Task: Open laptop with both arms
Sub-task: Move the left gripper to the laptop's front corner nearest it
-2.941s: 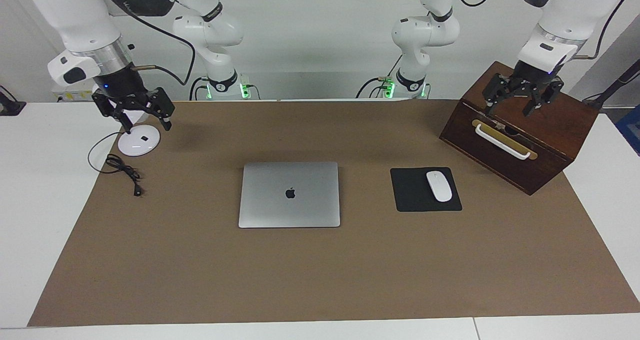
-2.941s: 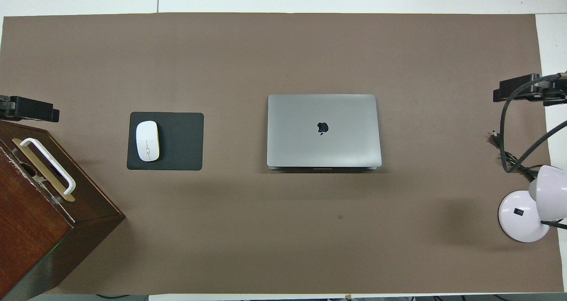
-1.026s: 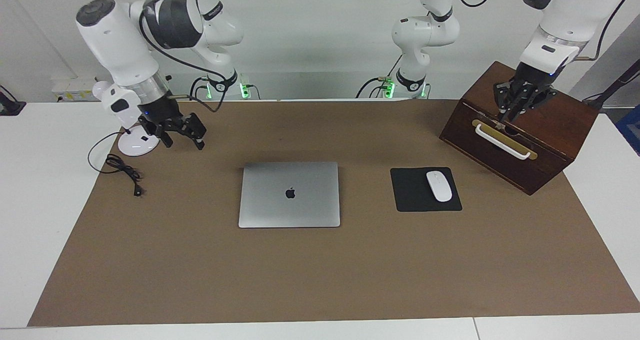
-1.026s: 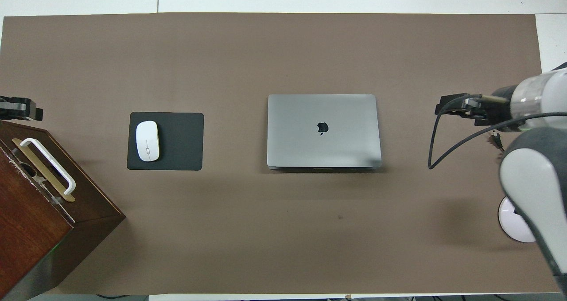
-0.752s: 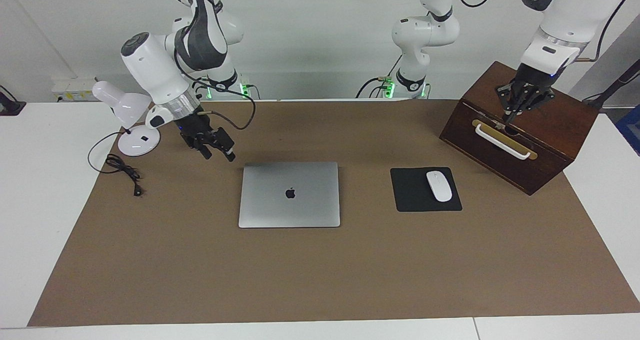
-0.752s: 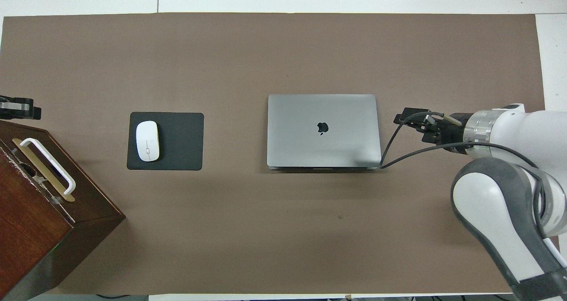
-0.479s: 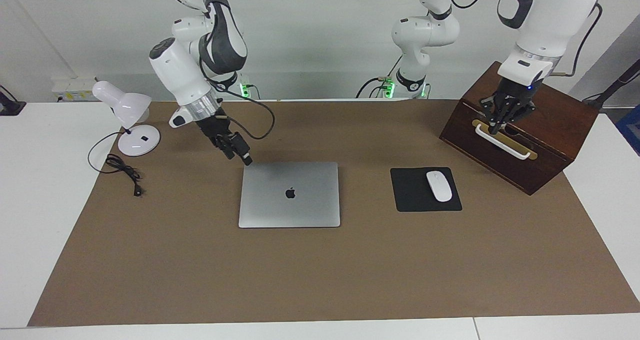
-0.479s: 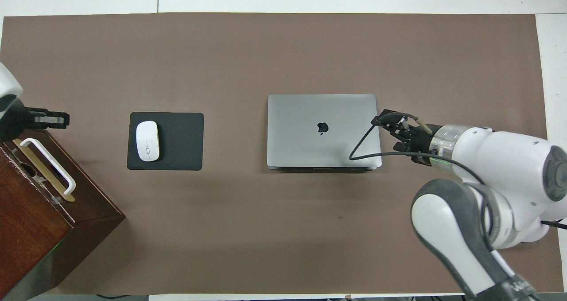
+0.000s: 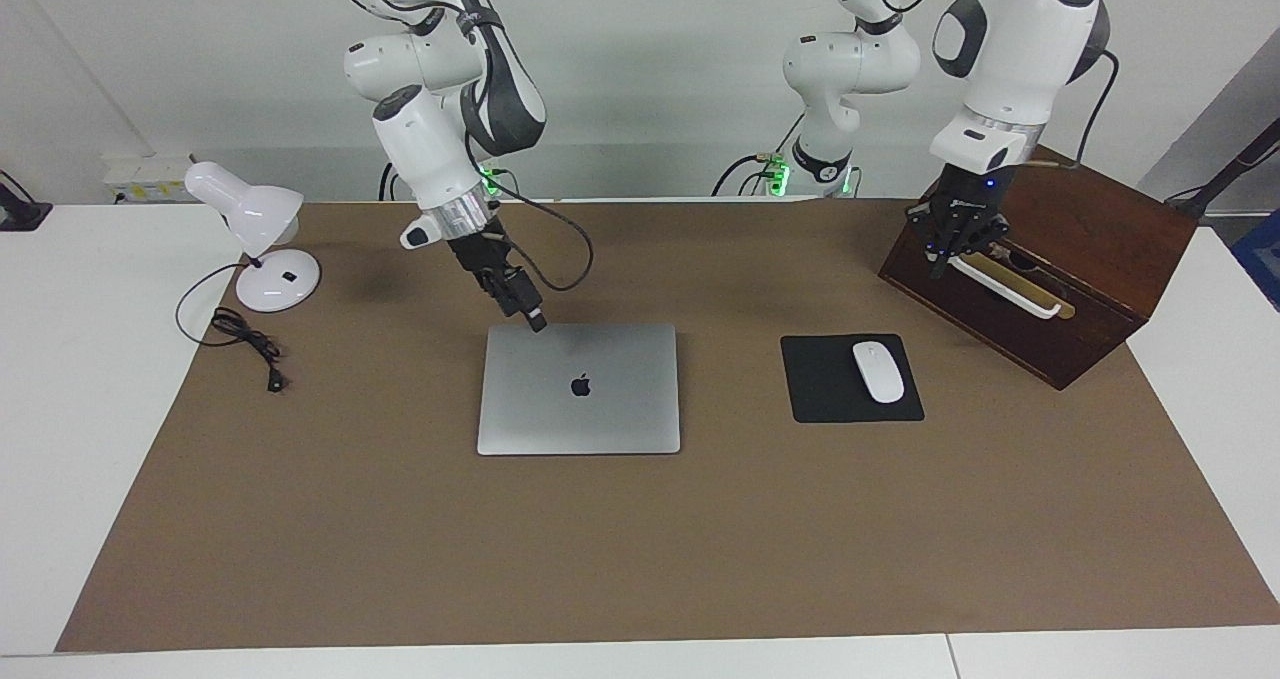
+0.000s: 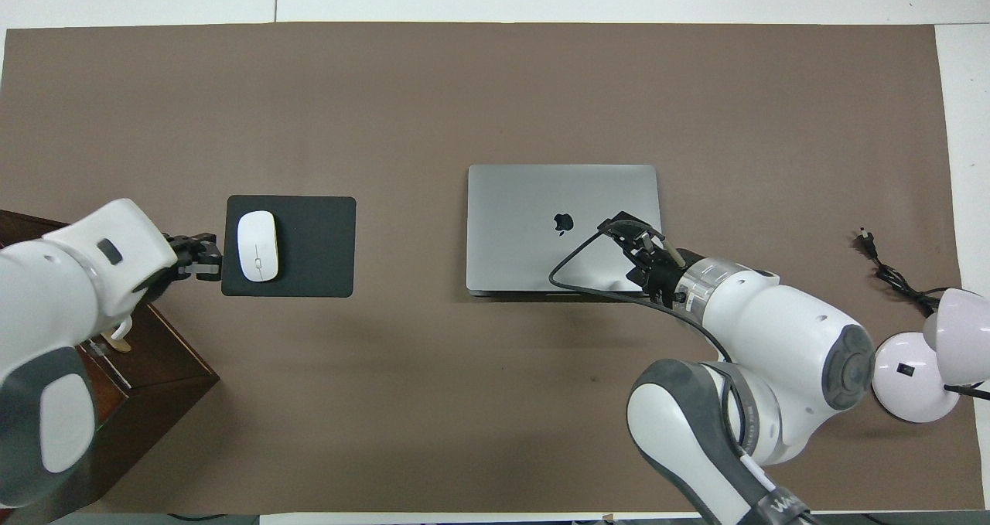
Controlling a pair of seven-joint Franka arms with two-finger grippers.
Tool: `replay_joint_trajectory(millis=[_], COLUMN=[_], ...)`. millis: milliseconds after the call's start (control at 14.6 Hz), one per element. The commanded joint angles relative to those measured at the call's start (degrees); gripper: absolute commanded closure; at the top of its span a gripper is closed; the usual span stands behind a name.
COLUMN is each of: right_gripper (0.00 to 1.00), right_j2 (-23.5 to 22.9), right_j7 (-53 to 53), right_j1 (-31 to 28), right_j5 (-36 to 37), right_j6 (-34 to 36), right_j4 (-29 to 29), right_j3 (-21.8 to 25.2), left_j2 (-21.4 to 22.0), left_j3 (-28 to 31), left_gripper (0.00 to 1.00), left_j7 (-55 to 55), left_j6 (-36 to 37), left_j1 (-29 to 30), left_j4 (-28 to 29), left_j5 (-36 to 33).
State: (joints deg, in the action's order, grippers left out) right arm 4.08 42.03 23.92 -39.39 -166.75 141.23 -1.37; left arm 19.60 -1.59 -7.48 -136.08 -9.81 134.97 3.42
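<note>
The silver-grey laptop (image 9: pixel 600 409) (image 10: pixel 526 208) lies closed and flat on the brown mat, apple logo up. My right gripper (image 9: pixel 536 321) (image 10: pixel 619 223) points steeply down and hangs a little above the lid, over the part nearest the robots and toward the right arm's end. Its fingertips are wide open, with nothing between them. My left gripper (image 9: pixel 940 249) (image 10: pixel 205 258) is shut and empty. It hangs in the air by the wooden box's corner, over the mat between the box and the mouse pad.
A dark wooden box (image 9: pixel 1100 269) (image 10: pixel 155 370) with a white handle stands at the left arm's end. A white mouse (image 9: pixel 878 371) (image 10: pixel 257 245) lies on a black mouse pad (image 9: pixel 820 389) (image 10: pixel 317 247). A white lamp (image 9: pixel 262 229) (image 10: pixel 916 386) and its cable (image 9: pixel 245 339) are at the right arm's end.
My right arm has swung from beside the lamp to over the laptop lid. My left gripper has come off the box top toward the mouse pad.
</note>
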Motion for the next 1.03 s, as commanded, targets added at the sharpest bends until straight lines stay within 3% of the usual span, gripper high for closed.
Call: replay_joint_trajectory(millis=[0,410,958], right_gripper=[0.00,0.00,0.00], right_j2=[-1.09,-1.26,-3.02], right_j7=[0.34,-0.45,-5.99], right_j1=[1.57,1.39,-0.72], right_j5=[-2.88,-2.97,-2.97], right_j6=[-3.50,-3.32,-3.15], right_j4=[0.54,0.81,0.19], right_j3=[0.13,0.13,0.22], left_j2=[3.34,1.06,-14.49], left_j3=[0.80,0.89,0.89], left_gripper=[1.00,1.00,1.00], left_j7=[-1.14,-1.49,-1.40], left_j6=[-10.13,-29.02,-52.86], left_j1=[-3.71,-11.18,-22.34], left_j4=[9.15,18.21,20.24], left_j5=[0.71,0.62,0.62])
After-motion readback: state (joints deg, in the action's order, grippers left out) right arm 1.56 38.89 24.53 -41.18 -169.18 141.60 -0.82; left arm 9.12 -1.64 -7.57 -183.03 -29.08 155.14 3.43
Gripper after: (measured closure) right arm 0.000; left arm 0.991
